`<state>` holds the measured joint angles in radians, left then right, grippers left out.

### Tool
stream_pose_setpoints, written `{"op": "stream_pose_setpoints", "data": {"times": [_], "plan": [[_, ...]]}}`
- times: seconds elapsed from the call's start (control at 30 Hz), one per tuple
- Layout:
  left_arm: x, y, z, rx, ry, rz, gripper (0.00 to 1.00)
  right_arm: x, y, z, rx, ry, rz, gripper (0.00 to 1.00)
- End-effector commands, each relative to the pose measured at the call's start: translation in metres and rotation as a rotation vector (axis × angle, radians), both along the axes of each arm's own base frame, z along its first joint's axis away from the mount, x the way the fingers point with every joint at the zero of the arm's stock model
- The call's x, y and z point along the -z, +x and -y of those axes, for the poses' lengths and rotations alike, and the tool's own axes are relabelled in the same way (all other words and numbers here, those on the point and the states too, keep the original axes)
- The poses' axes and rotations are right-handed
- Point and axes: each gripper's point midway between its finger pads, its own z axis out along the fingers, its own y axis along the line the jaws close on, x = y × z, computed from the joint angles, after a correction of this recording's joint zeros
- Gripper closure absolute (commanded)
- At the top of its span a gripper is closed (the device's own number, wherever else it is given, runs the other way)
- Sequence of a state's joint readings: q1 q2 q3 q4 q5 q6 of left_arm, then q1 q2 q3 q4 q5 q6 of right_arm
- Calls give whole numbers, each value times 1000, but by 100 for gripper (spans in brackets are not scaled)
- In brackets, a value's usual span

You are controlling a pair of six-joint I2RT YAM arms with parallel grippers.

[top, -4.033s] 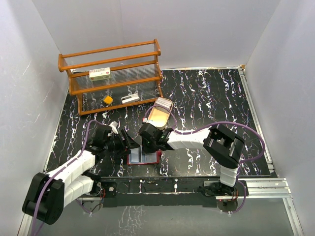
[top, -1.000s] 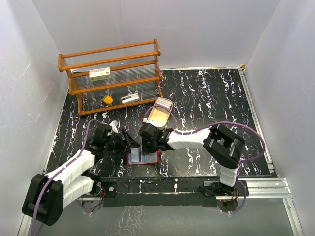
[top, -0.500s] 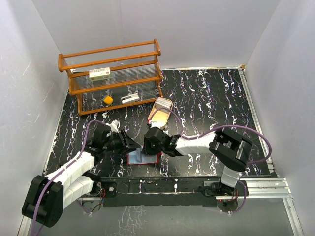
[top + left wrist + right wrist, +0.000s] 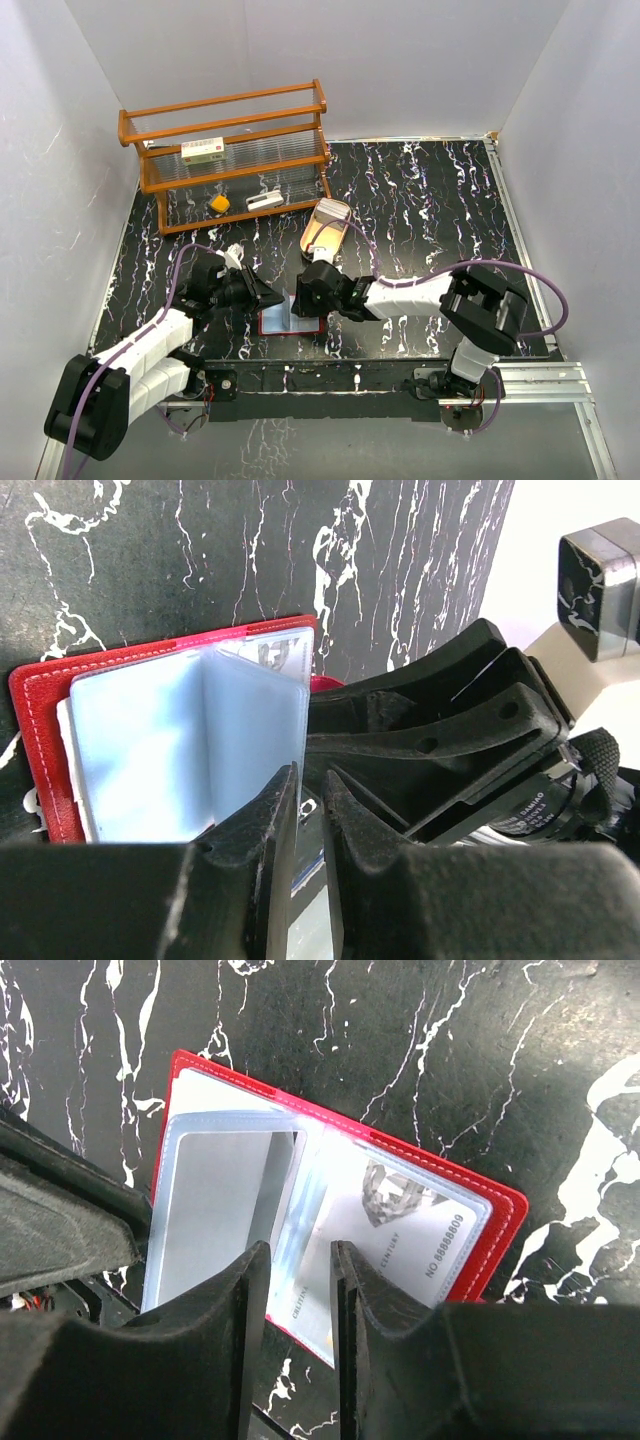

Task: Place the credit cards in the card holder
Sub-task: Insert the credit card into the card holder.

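1. At the near edge of the bench [image 4: 430, 200], the card holder [image 4: 285, 322] lies open between both grippers.
2. One credit card [image 4: 415, 1225] sits in a clear pocket.
3. The left gripper [image 4: 308, 775] has its fingers nearly together, and I cannot tell if they hold anything. The right gripper [image 4: 300, 1252] has its fingers apart.
4. Farther off, the tan oval tray [image 4: 320, 240] seems to hold more pale cards [image 4: 334, 212], so these are probably left to do.

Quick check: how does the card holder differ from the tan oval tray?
The card holder is red and rectangular; the tray is tan and oval. The card holder lies open between the left hand and right hand; the tray sits farther back, clear of both. The card holder has a printed card pocketed; the tray's floor is mostly bare. Both rest on the table.
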<state>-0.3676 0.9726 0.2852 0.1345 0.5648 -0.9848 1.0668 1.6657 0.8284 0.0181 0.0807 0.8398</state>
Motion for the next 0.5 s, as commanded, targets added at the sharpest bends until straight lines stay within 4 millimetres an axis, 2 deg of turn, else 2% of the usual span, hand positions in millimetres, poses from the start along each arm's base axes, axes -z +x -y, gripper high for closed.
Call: {"op": "stream_pose_setpoints", "data": {"times": [0.0, 0.3, 0.47], "plan": [[3, -2, 0, 5, -3, -4, 85, -23, 1, 1, 2, 31, 38, 70], [5, -2, -1, 3, 3, -6, 85, -52, -8, -9, -41, 136, 31, 62], [7, -2, -2, 1, 8, -10, 84, -59, -12, -16, -65, 168, 27, 61]]}}
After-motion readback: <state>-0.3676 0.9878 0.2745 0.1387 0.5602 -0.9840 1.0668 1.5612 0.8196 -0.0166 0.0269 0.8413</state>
